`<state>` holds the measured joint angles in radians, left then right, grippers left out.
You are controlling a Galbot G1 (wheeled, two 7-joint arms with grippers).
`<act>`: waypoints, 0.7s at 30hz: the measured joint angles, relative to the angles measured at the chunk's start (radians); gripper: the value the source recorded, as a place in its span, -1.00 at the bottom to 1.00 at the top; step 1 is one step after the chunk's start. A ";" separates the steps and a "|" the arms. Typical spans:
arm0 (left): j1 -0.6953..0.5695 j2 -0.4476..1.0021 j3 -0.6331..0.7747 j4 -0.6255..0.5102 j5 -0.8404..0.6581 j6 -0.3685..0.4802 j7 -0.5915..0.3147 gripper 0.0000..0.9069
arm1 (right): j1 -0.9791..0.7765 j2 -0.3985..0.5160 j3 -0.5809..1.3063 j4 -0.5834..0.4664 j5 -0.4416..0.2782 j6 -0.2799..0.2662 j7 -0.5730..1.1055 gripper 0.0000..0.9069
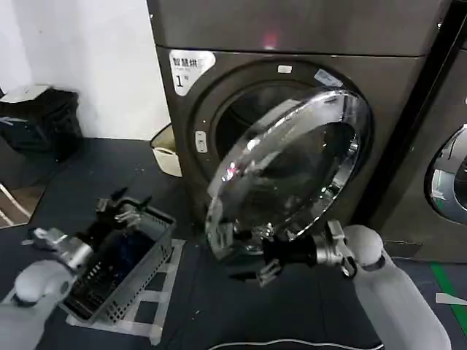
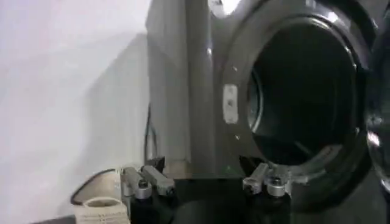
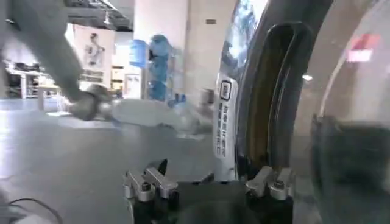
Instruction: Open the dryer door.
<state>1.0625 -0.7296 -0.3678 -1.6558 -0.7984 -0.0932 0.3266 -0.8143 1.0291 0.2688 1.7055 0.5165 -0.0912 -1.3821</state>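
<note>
The dryer door (image 1: 292,168), a round porthole with a chrome rim and dark glass, stands swung partly out from the drum opening (image 1: 241,120). My right gripper (image 1: 248,255) is at the door's lower edge, open, its fingers spread wide. In the right wrist view the right gripper (image 3: 207,182) faces the door's edge (image 3: 268,91), with a white sticker (image 3: 224,119) on the rim, and nothing is clamped between the fingers. My left gripper (image 1: 120,208) hangs open over a basket at the left. The left gripper (image 2: 207,182) looks towards the dark drum opening (image 2: 304,91).
A grey wire basket (image 1: 146,270) sits on the floor at the left. A cream container (image 1: 166,149) stands against the dryer's left side and a black bin (image 1: 40,120) stands by the wall. A neighbouring machine (image 1: 449,175) is at the right.
</note>
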 joint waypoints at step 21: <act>-0.372 -0.145 0.437 0.093 -0.031 -0.007 0.100 1.00 | -0.189 -0.086 0.505 -0.086 -0.014 0.065 0.054 1.00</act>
<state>0.6910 -0.8741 0.0690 -1.5631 -0.8296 -0.0999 0.4267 -1.0031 0.9432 0.7733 1.6197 0.5025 -0.0263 -1.3283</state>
